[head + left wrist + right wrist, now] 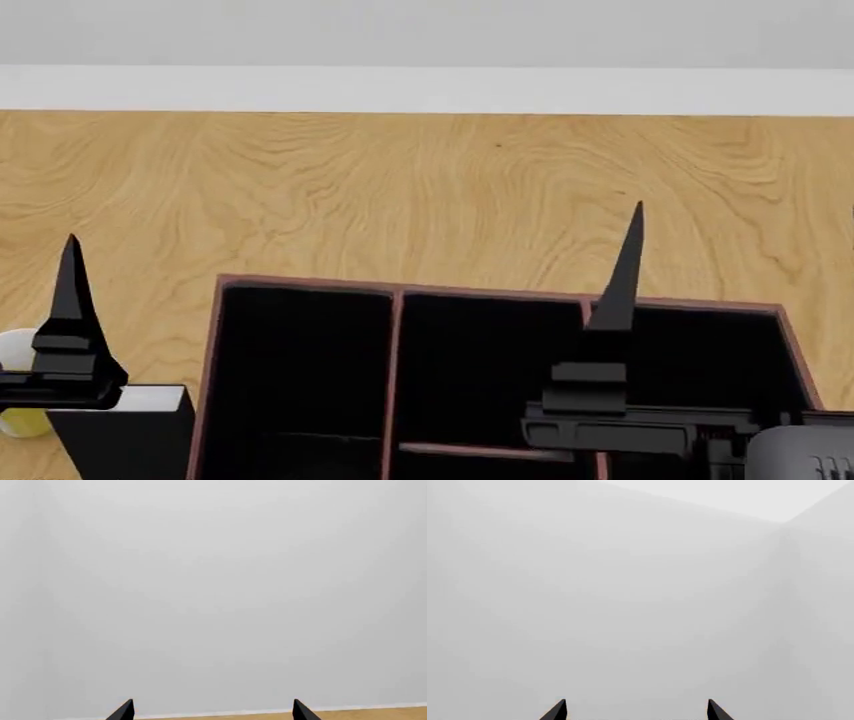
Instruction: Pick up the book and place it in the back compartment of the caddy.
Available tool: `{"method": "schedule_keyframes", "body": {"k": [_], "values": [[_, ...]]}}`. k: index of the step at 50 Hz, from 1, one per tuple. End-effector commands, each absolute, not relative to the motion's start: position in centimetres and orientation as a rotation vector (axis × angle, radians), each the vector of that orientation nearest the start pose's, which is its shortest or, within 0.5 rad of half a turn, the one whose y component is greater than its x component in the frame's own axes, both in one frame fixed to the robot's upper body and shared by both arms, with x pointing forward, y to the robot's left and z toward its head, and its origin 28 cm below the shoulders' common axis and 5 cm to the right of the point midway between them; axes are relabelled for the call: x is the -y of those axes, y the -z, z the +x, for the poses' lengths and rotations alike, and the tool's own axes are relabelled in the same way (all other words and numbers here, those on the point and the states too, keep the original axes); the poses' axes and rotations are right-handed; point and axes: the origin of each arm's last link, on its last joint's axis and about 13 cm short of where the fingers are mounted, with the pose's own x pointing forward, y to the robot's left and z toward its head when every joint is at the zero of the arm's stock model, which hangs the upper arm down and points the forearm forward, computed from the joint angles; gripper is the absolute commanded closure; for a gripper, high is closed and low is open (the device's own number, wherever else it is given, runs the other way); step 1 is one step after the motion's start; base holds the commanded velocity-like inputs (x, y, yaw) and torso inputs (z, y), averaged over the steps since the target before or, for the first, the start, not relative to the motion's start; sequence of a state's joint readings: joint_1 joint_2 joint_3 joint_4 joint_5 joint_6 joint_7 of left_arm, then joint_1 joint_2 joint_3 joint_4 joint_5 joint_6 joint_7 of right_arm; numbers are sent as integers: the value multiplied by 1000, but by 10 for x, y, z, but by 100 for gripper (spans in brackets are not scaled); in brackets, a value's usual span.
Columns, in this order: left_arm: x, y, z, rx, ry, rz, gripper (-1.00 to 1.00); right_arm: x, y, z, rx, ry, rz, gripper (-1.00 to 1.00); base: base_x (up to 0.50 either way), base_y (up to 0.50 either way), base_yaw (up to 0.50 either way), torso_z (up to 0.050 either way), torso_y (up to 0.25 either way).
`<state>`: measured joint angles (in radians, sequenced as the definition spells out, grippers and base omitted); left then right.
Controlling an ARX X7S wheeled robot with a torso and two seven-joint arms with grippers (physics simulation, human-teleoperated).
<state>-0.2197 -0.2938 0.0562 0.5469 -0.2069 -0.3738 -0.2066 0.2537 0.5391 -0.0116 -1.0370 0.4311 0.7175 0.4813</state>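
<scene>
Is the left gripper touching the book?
Cannot tell. In the head view the left gripper overlaps the book, but depth is unclear; the left wrist view shows only wall.

Colours only. The caddy point(218, 340) is rendered with dark red-brown walls and rim, a paler pinkish line along the top edge, thin red-brown dividers, and a black interior. The book point(134, 425) is shown black-covered with a pale grey-white top edge. A yellow mug point(19, 420) with a cream-white upper part is seen at the head view's left edge. The floor point(427, 190) is coloured light tan with swirling brown wood grain; a white skirting strip and a pale grey wall point(427, 30) are seen behind it. The left gripper point(70, 300) and right gripper point(621, 280) are rendered black, with dark grey housings. Both wrist views are filled by flat grey-white wall; a tan strip is visible in the left one.
</scene>
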Motion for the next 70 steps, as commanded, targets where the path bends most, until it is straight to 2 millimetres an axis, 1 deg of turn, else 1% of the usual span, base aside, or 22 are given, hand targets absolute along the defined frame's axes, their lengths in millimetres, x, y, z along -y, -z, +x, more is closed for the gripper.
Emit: {"method": "schedule_keyframes", "body": {"k": [1, 4, 5, 6, 8, 18, 31, 35, 37, 51, 54, 55, 56, 58, 59, 61, 65, 66, 68, 69, 70], "values": [[-238, -153, 232, 373, -48, 84, -100, 129, -213, 176, 511, 171, -253, -100, 0, 0, 0, 0, 0], [-238, -153, 232, 373, -48, 84, -100, 129, -212, 175, 512, 167, -249, -100, 0, 0, 0, 0, 0], [-237, -153, 232, 373, -48, 85, -100, 129, -212, 176, 482, 157, -234, -100, 0, 0, 0, 0, 0], [-237, -153, 232, 373, -48, 85, -100, 129, -211, 176, 481, 157, -255, -100, -102, 0, -172, 0, 0], [-237, -153, 232, 374, -49, 86, -100, 129, -211, 176, 487, 140, -223, -100, -268, 1, -441, 0, 0], [-238, -153, 231, 376, -53, 85, -100, 128, -211, 176, 493, 139, -226, -100, -279, 11, -443, 0, 0], [-241, -154, 231, 373, -67, 79, -100, 128, -212, 177, 496, 129, -225, -100, 2, 0, 0, 0, 0], [-241, -154, 231, 373, -67, 78, -100, 129, -213, 176, 501, 155, -239, -100, 149, 74, 0, 0, 0], [-241, -154, 231, 372, -66, 79, -100, 129, -214, 174, 527, 143, -202, -100, 214, 187, 0, 0, 0], [-241, -153, 232, 371, -65, 80, -100, 128, -214, 173, 524, 128, -217, -100, -4, -3, 0, 0, 0], [-246, -154, 234, 343, -92, 64, -100, 127, -215, 172, 535, 98, -204, -100, 0, 0, 0, 0, 0], [-248, -155, 234, 365, -80, 66, -100, 127, -215, 172, 534, 101, -207, -100, 0, 0, 0, 0, 0], [-250, -157, 236, 356, -86, 78, -100, 127, -215, 172, 533, 102, -214, -100, 0, 0, 0, 0, 0], [-256, -166, 239, 362, -74, 110, -100, 127, -215, 172, 536, 100, -210, -100, 0, 0, 0, 0, 0], [-261, -172, 242, 340, -100, 138, -100, 127, -216, 171, 538, 100, -210, -100, 0, 0, 0, 0, 0], [-270, -184, 246, 305, -122, 94, -100, 127, -216, 171, 539, 102, -208, -100, 0, 0, 0, 0, 0], [-286, -203, 257, 314, -137, 177, -100, 127, -215, 171, 537, 104, -204, -100, 0, 0, 0, 0, 0], [-290, -208, 260, 330, -154, 152, -100, 127, -215, 171, 537, 101, -204, -100, 0, 0, 0, 0, 0], [-299, -219, 263, 326, -125, 150, -100, 126, -215, 172, 536, 100, -203, -100, 0, 0, 0, 0, 0], [-302, -224, 265, 312, -76, 152, -100, 126, -215, 172, 536, 99, -205, -100, 0, 0, 0, 0, 0], [-306, -230, 269, 343, -69, 196, -100, 126, -215, 172, 535, 97, -206, -100, 0, 0, 0, 0, 0]]}}
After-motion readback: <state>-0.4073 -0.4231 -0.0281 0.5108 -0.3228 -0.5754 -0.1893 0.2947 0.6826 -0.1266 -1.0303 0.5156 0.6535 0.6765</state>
